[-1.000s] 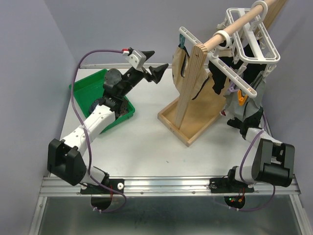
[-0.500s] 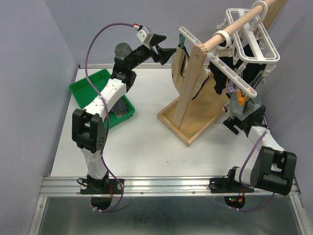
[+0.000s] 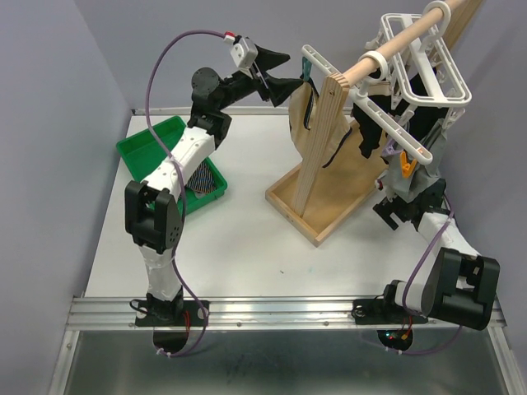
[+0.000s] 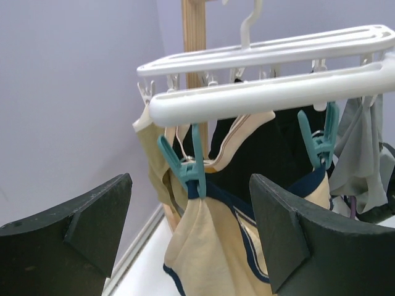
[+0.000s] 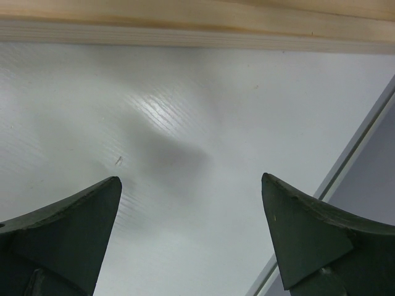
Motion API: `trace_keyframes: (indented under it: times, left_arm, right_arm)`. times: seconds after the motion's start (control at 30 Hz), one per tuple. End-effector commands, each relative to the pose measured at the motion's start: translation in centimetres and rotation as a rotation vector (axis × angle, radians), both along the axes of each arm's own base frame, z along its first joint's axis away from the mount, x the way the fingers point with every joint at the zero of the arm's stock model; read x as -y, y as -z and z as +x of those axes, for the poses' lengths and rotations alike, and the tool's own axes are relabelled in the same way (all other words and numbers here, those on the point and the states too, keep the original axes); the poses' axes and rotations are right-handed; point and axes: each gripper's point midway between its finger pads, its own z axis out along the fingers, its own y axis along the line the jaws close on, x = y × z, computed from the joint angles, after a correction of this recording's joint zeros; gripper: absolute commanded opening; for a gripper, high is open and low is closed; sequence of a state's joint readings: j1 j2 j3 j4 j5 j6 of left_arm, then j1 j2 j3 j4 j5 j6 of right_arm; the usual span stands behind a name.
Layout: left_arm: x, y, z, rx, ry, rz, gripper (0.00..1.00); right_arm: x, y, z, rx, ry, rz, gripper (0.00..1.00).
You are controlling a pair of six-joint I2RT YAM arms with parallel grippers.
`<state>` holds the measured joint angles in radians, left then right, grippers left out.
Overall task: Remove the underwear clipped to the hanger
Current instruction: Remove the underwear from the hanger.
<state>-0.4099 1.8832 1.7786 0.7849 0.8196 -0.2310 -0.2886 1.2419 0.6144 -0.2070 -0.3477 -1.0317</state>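
The left claw (image 4: 190, 200) is wide open and empty, near the tan underwear (image 4: 207, 246) hanging from a teal clip (image 4: 185, 165) on the hanger (image 4: 271, 92) (it looks soft and light, so grab just under the clip).

Bright, even light is falling from above onto the white table (image 3: 239, 239), leaving only soft shadows beside the wooden stand (image 3: 317, 156). In the right wrist view, a pale glare patch is shining on the table next to a faint grey shadow. The black underwear (image 3: 372, 136) at the far right is perhaps losing detail in shade.
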Motion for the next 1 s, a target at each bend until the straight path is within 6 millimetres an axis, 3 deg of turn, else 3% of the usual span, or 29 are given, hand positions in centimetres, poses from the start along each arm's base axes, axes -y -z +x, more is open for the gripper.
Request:
trace_keyframes:
  times: [0.0, 0.6, 0.97]
  left_arm:
    - [0.5, -4.0, -1.8, 0.121, 0.035, -0.055, 0.88]
    - [2.4, -5.6, 0.3, 0.131, -0.003, -0.085, 0.84]
    - [3.2, -5.9, 0.1, 0.120, 0.024, -0.094, 0.56]
  right_arm:
    - [-0.1, -2.5, 1.1, 0.057, -0.001, 0.028, 1.00]
    - [-0.7, -3.4, 1.1, 0.076, -0.007, 0.053, 1.00]
    - [-0.7, -3.5, 1.0, 0.077, -0.010, 0.054, 1.00]
